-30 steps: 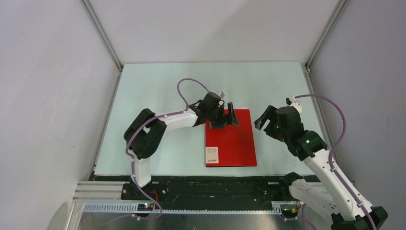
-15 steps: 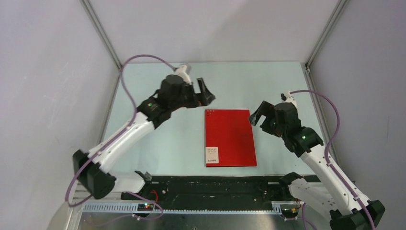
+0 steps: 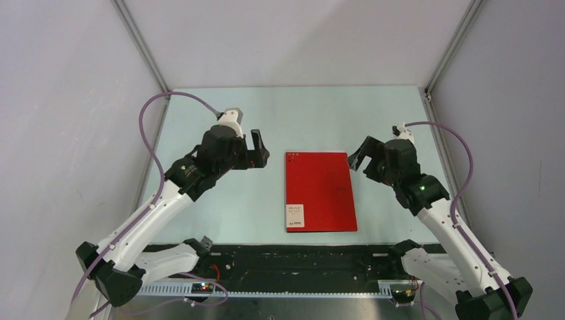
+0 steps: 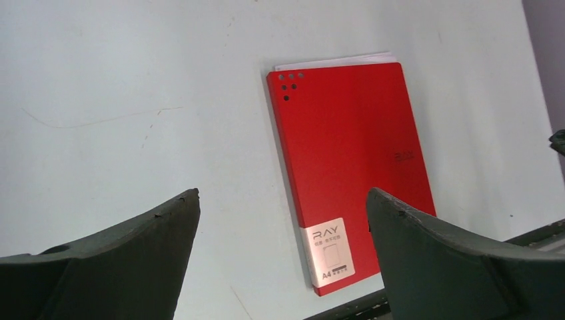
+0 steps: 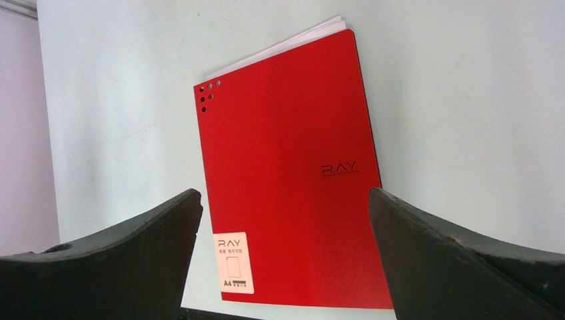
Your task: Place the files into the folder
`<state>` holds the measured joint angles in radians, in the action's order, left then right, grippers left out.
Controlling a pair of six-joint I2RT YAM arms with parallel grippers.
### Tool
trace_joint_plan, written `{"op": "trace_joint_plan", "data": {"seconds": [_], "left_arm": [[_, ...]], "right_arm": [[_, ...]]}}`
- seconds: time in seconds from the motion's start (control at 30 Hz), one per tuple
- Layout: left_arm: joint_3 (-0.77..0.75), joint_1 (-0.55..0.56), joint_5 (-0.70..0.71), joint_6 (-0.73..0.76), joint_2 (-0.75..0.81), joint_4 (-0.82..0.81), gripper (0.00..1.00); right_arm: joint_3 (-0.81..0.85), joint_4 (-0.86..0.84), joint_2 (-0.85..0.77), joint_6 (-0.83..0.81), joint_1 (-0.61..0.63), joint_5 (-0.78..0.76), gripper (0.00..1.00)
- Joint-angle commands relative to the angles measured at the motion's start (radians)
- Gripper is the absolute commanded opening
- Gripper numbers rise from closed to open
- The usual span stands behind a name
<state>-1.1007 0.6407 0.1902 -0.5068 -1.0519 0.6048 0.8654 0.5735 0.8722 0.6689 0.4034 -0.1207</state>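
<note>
Folder lies shut and flat mid-table, long axis near-to-far, label at its near left corner, files inside with only a white sliver showing past the far edge. It sits between my two grippers: right gripper just off the far right corner, the nearer one; left gripper further off, left of the far left corner. Both have fingers spread wide, holding nothing; bare table all round, so I judge either arm has room to pull clear
</note>
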Motion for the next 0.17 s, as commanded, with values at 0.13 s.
{"op": "trace_joint_plan", "data": {"seconds": [0.13], "left_arm": [[-0.014,0.004,0.05,0.04,0.005,0.005,1.0]], "right_arm": [[0.01,0.002,-0.021,-0.035,-0.021,-0.019,0.99]]}}
